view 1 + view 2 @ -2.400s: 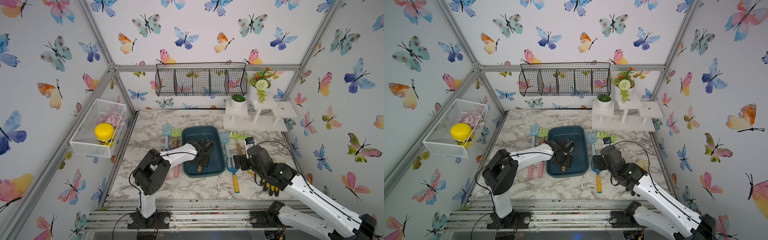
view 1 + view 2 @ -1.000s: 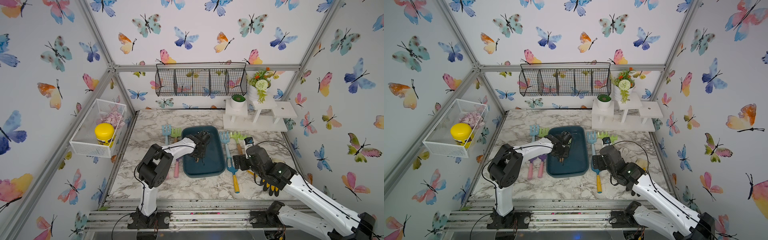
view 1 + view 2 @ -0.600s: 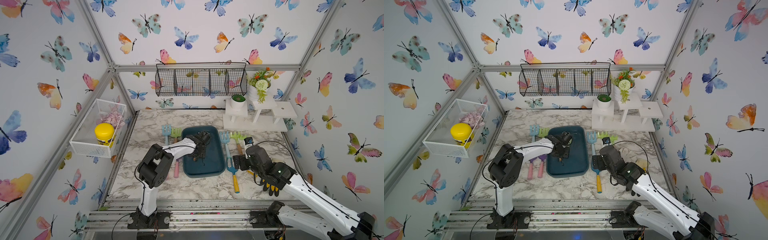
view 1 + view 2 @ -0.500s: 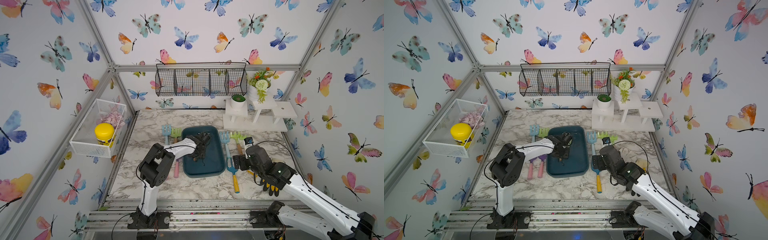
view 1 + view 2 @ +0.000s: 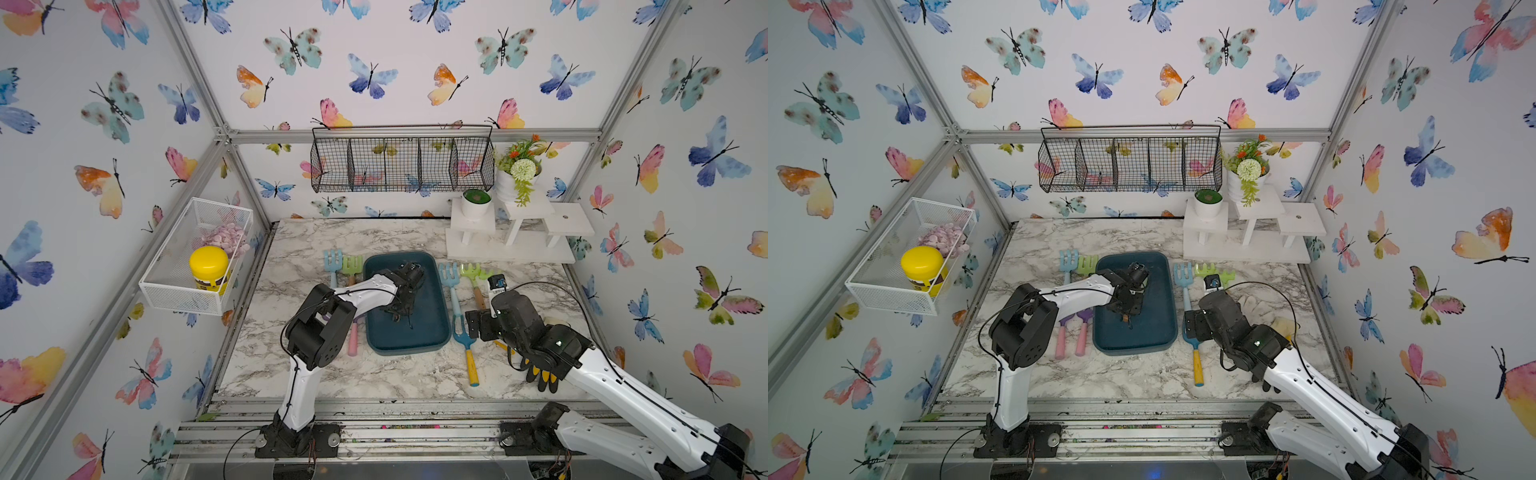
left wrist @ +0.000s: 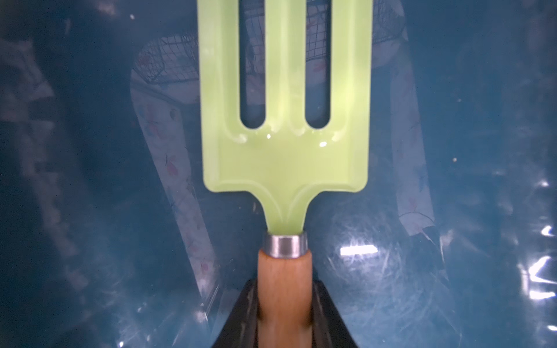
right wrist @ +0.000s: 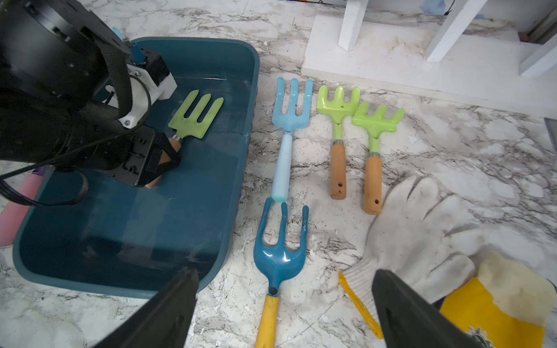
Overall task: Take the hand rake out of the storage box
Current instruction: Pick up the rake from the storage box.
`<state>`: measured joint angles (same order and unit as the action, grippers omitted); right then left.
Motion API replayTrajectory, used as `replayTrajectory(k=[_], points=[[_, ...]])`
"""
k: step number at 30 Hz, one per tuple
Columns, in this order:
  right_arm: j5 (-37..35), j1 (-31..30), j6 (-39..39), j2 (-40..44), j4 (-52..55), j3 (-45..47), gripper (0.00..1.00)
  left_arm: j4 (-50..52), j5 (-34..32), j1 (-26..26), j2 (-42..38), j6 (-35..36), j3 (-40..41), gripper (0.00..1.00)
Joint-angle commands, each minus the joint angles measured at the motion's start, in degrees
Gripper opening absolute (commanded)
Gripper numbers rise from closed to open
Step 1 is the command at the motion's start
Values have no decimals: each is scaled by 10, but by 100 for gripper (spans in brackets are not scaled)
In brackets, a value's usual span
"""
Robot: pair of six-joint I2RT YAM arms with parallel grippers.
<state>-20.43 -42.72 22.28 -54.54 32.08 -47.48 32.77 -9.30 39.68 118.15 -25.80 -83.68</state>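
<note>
The marble bench (image 5: 374,378) carries the storage box (image 7: 135,229), whose floor lies directly beneath the left fingers (image 6: 241,319). The hand rake (image 6: 284,159) is inside the box. Its green head reaches out just ahead of those fingers, which pinch its wooden handle from both sides, right behind the metal collar. The right fingers (image 7: 168,313) are spread wide and grip nothing, hovering outside the box above a dark-blue fork (image 7: 278,256) that lies on the bench.

The step in hand looks like the grasp itself. Whether the rake has left the box floor cannot be told. The next move calls for a steady lift, high enough for the head to clear the box wall, then a carry sideways to open bench.
</note>
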Motion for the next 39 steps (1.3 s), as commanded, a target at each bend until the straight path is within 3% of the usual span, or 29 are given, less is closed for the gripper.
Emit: replayTrajectory(k=[1, 10, 22, 34, 39], points=[[11, 2, -6, -2, -6, 6, 97, 18, -20, -6, 7, 6, 10, 26], [13, 2, -6, 1, -7, 7, 97, 22, -80, 0, -79, 17, 13, 17], [15, 2, -6, 2, -7, 8, 97, 23, -141, -5, -186, 41, 8, 15], [32, 2, -13, -10, -10, 9, 97, -10, -140, -116, -251, 130, 72, 13], [57, 1, -20, -31, -13, 8, 96, -23, -121, -188, -253, 150, 89, 12]])
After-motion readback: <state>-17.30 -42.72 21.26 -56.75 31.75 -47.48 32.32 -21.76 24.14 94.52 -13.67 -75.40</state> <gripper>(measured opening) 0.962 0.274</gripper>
